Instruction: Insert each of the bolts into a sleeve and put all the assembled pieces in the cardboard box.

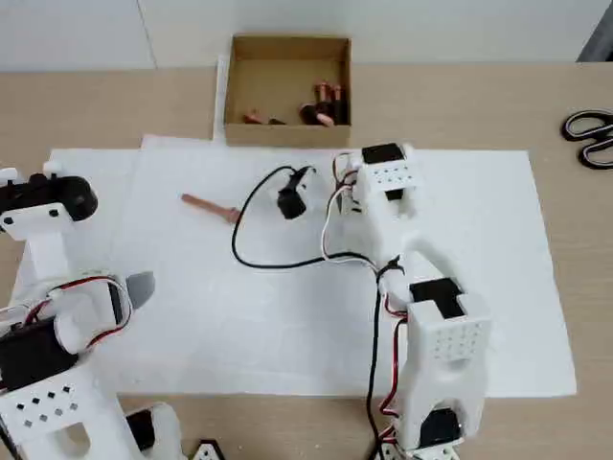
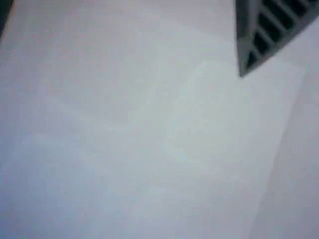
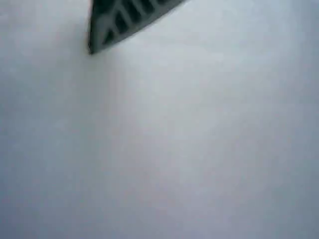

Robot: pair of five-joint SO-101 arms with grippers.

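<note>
- While several assembled pieces (image 1: 321, 103) lie in the cardboard box (image 1: 287, 134) at twelve o'clock on the table (image 1: 96, 105), one copper-coloured piece (image 1: 211, 206) rests on the white paper (image 1: 239, 326) toward ten o'clock
- left arm (image 1: 72, 321) at seven o'clock, right arm (image 1: 445, 335) at five o'clock; I cannot tell whether either one's jaws are open or closed

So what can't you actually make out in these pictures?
- Pieces in the cardboard box, high view: too small and bunched together to count or tell whether assembled.
- Left gripper and right gripper, wrist views: cut off by the edge, open or shut unclear.
- Scissors, high view: cut off by the edge.
</note>
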